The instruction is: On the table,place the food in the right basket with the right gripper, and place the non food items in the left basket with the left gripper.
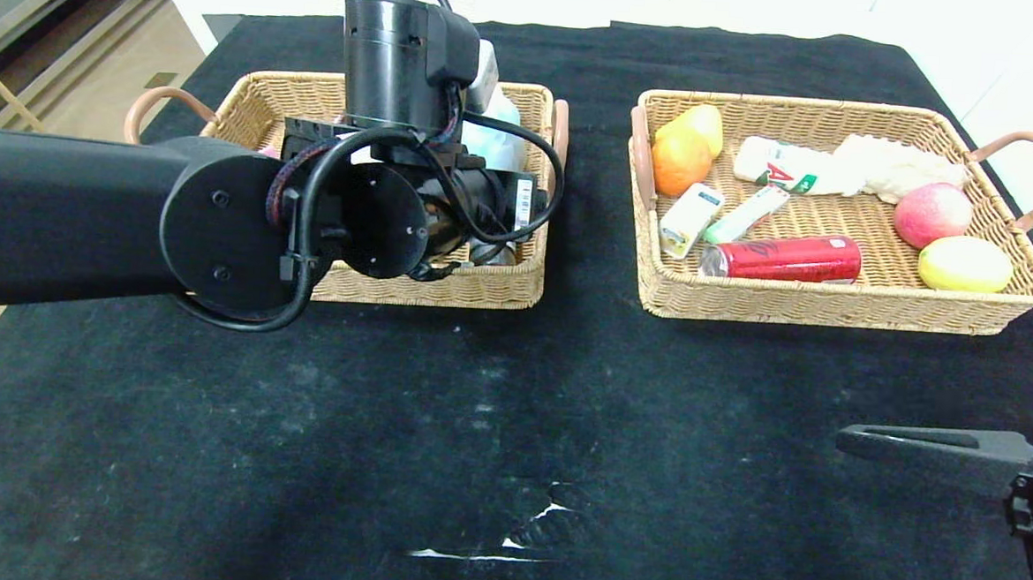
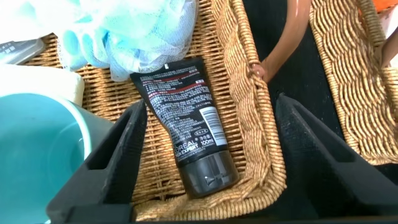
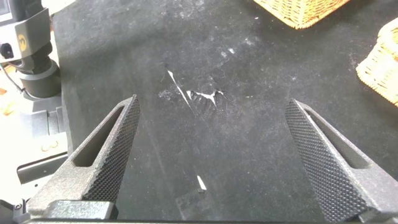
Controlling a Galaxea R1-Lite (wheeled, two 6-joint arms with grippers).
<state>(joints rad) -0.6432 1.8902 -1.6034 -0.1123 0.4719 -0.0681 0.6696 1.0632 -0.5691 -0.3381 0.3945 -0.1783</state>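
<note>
The black squeeze tube (image 2: 186, 118) lies flat on the floor of the left basket (image 1: 428, 287), cap toward its wicker wall (image 2: 255, 124). My left gripper (image 2: 210, 102) hangs open above the tube, not touching it; one finger is over the basket, the other over the cloth outside the wall. In the head view the left arm hides most of this basket; the pink pot and white disc are hidden. The right basket (image 1: 834, 307) holds the red soda can (image 1: 783, 257), the drink carton (image 1: 690, 219) and the Hi-Chew stick (image 1: 748, 214). My right gripper (image 3: 212, 102) is open and empty over the table (image 1: 510, 413) at the front right (image 1: 853, 442).
A teal mug (image 2: 37, 149) and a pale blue bath pouf (image 2: 130, 31) sit in the left basket beside the tube. The right basket also holds an orange (image 1: 681, 162), an apple (image 1: 931, 214), a lemon (image 1: 964, 263) and a white packet (image 1: 792, 167). White scuffs (image 1: 548, 521) mark the cloth.
</note>
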